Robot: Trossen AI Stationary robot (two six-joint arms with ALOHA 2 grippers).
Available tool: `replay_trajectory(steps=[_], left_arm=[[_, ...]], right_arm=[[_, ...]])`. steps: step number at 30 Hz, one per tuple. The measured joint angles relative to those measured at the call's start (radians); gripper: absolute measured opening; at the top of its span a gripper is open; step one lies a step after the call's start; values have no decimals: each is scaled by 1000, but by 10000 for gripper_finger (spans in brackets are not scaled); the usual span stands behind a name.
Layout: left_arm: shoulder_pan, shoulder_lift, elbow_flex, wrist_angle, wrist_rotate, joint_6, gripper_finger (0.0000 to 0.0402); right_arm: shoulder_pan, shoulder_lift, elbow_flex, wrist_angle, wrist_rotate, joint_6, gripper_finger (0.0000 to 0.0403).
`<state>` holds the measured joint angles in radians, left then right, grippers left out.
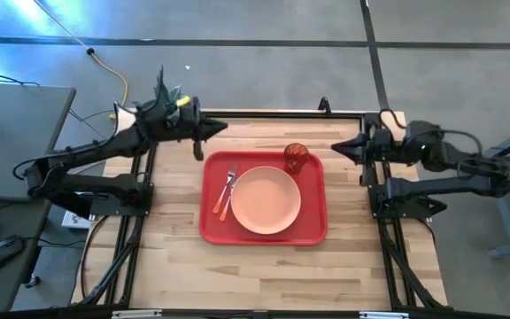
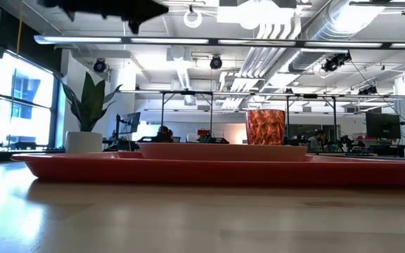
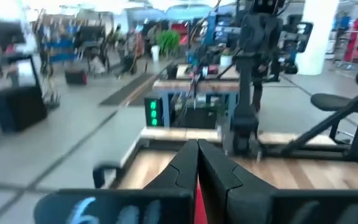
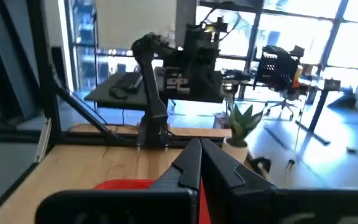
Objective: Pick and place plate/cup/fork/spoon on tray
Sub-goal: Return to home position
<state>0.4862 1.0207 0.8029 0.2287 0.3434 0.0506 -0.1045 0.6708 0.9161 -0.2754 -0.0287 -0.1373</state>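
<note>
Tray (image 1: 264,232): the red tray lies flat in the middle of the wooden worktop (image 1: 264,275), between my two arms.
Plate (image 1: 266,200): the peach-orange plate rests inside the tray, a little toward my right side. In the low view its rim shows just above the tray's rim.
Cup (image 1: 296,157): the red-orange cup stands upright in the tray's far corner on my right side, just beside the plate. I cannot tell if they touch.
Fork (image 1: 220,193): it lies in the tray on my left side of the plate, silver head pointing to the far edge.
Spoon (image 1: 228,198): it lies next to the fork, closer to the plate and nearly parallel. Its head is too small to see clearly.
Left hand (image 1: 200,142): I hold it in the air above the far left part of the worktop, beyond the tray's corner and apart from everything. The two fingers are pressed together and hold nothing.
Right hand (image 1: 342,147): it hangs above the far right part of the worktop, near the cup's corner of the tray, touching nothing. The fingers are together, empty.
Plant (image 2: 85,112): a green plant in a small white pot stands on my left side at the far edge, near my left hand.
</note>
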Motion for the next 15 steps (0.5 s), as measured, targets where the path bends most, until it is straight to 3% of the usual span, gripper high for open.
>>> replay_trajectory(steps=[5,9,15], left_arm=[[0,-51,-215,85,-31,-90,0],[0,-98,-311,140,-34,-100,0],[32,-208,-348,82,-35,-99,0]], right_arm=[[-13,-120,-276,266,-17,118,0],[-13,-196,-466,507,-47,140,0],[-12,-357,-632,544,-98,280,0]])
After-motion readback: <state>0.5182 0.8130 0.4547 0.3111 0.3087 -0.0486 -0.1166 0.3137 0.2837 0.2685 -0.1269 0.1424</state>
